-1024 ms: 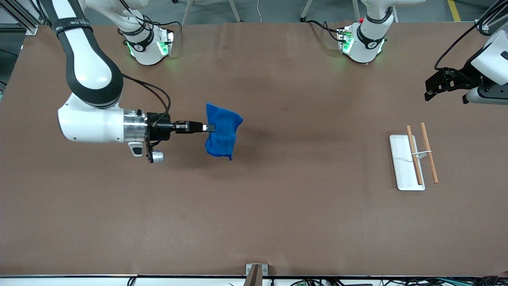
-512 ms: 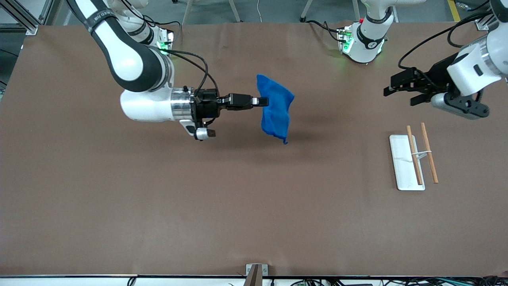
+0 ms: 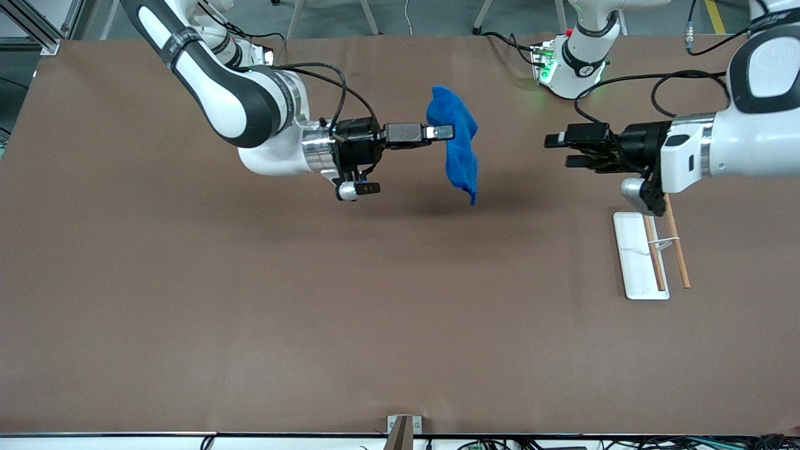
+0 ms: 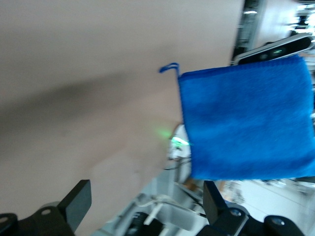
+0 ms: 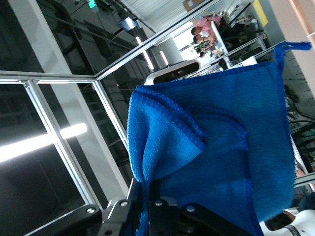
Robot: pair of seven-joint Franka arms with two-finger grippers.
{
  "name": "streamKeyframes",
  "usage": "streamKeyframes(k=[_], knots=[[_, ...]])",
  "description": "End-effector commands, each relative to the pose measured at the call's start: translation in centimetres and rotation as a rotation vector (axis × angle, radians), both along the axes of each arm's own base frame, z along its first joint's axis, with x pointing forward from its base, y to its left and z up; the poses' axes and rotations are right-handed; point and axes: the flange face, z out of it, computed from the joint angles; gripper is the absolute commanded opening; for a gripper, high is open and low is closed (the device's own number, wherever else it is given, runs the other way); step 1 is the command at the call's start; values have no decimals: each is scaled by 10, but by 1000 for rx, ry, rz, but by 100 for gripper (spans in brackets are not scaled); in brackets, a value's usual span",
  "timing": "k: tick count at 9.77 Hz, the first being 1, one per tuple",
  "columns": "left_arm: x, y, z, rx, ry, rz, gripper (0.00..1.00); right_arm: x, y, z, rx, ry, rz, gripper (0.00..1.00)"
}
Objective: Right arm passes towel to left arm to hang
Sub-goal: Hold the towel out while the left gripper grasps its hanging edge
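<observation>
We note the towel (image 3: 458,145), bright blue, hanging in the air over the table's (image 3: 250,300) middle stretch, closer to the edge where the bases stand than to the camera's edge. It droops in loose folds (a small loop shows at one corner in the left wrist view). The right gripper (image 3: 445,132) is clamped on the towel's upper edge, fingers closed tight on the cloth, arm held roughly level. The left gripper (image 3: 555,152) hangs in the air facing the towel, apart from it, fingers (image 3: 558,141) spread wide with nothing between them. Under the left arm's wrist, toward the left arm's end of the table, we see a white tray (image 3: 632,262) with two wooden rods (image 3: 679,259) across it.
</observation>
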Motion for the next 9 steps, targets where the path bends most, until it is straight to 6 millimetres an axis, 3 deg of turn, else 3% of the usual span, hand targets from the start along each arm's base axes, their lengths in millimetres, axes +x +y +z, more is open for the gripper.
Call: streamKeyframes(k=[1,3,9], knots=[[-7,-8,-45,-151,78,14,100,-4,13,-22,108,-70,-11,1],[-21,-15,-66,-355,110,-19,98,-5,21,-42,177,-132,-13,1],[-38,-19,-121,-608,5,63,90,-12,31,-38,230,-166,-40,1]])
